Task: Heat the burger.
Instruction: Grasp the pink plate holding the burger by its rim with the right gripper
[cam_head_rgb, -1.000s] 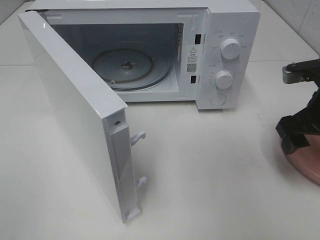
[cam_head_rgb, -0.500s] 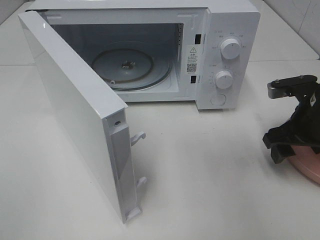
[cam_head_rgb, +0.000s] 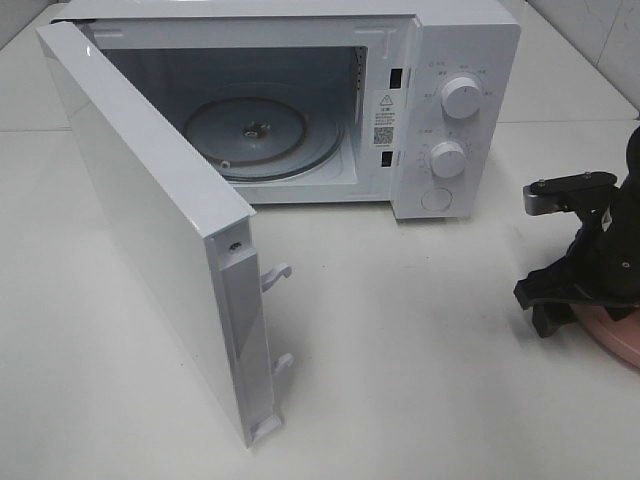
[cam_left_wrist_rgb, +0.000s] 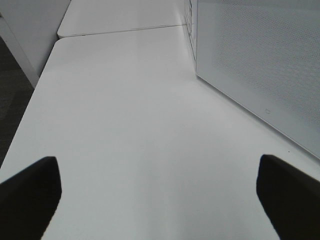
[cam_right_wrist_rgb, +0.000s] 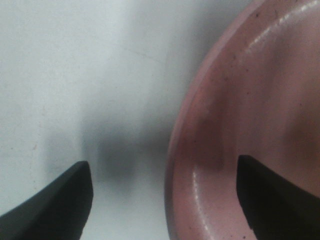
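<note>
Right arm is reaching in at the right edge of the worktop (cam_head_rgb: 420, 350), wrist tipping down. The right gripper (cam_head_rgb: 572, 300) is hanging low over the surface, dark fingers (cam_right_wrist_rgb: 60, 200) standing apart. The left gripper (cam_left_wrist_rgb: 159, 195) is holding its fingers spread wide, facing along the worktop.

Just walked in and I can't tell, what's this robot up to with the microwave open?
The microwave stands with its door swung wide and the turntable bare. The right gripper is down at the pink plate on the right of the table, jaws open, one finger outside the rim and one over the plate. The left gripper hangs open over the table beside the door, holding nothing. No burger shows in these views.
</note>
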